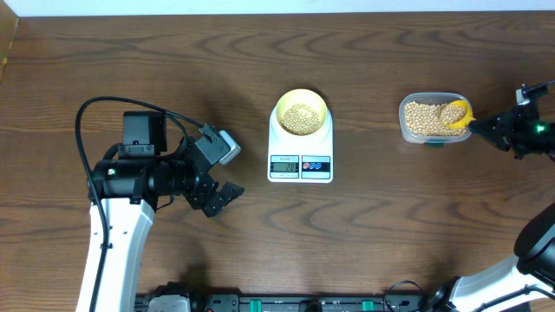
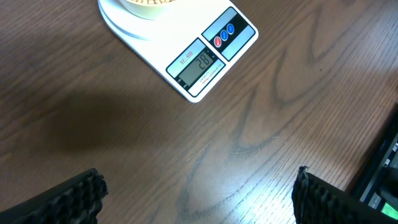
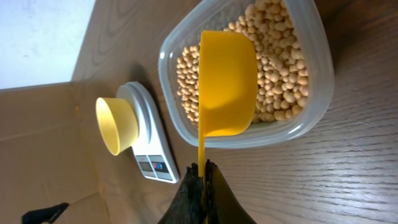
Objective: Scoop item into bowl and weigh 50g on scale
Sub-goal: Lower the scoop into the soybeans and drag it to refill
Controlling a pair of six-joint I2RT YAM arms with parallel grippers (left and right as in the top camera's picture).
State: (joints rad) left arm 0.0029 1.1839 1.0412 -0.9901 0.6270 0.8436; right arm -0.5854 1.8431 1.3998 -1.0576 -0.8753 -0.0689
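The white scale (image 1: 300,159) stands at the table's middle with the pale yellow bowl (image 1: 301,113) on its platform, holding beige beans (image 1: 301,118). Its display (image 2: 200,66) shows in the left wrist view. A clear tub (image 1: 431,118) of beans (image 3: 273,68) sits to the right. My right gripper (image 3: 202,177) is shut on the handle of a yellow scoop (image 3: 225,81), whose cup is over the tub; the scoop also shows in the overhead view (image 1: 457,112). My left gripper (image 2: 198,196) is open and empty, over bare table left of the scale. The scale (image 3: 149,146) and bowl (image 3: 115,124) also show in the right wrist view.
The table's far edge (image 1: 277,14) runs along the top. Black equipment (image 1: 286,303) lines the front edge. A black cable (image 1: 95,113) loops above the left arm.
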